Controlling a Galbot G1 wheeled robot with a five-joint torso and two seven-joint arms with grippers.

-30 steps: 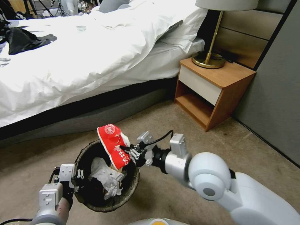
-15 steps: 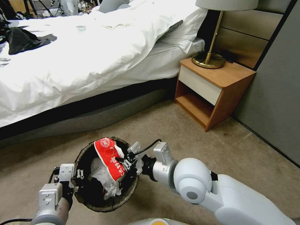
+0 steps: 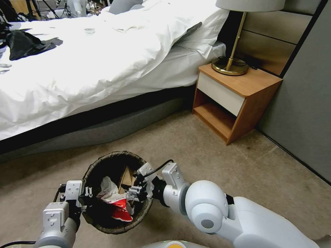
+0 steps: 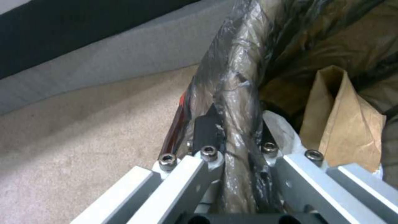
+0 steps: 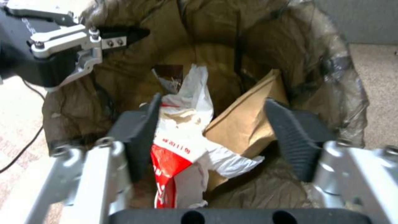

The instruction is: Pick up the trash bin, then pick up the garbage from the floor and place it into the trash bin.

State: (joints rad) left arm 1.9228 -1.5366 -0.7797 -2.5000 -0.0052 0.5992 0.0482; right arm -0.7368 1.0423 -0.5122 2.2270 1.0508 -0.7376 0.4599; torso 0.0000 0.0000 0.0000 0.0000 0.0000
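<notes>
Looking at the big stuff first: the bed (image 3: 86, 58) runs across the back, the nightstand (image 3: 238, 100) sits to the right of it, and the carpet floor (image 3: 213, 144) around the robot has no litter on the part in view.

Then the trash bin (image 3: 103, 225), held up off the floor by the left gripper (image 4: 236, 140), whose fingers (image 4: 207, 130) are pinched tight over the liner-wrapped rim.

The right gripper (image 5: 215, 130) hangs just over the bin mouth with its fingers (image 5: 290, 140) spread wide and nothing between them.

The red-and-white snack packet (image 3: 119, 206) lies inside the bin, on top of the white tissue (image 3: 107, 187) and beside the brown paper (image 5: 244, 124).

So I'd say this is the drop step, basically done (packet's free of the fingers). Next move probably calls for lifting the right arm clear of the rim without snagging the liner, then finding more garbage.
</notes>
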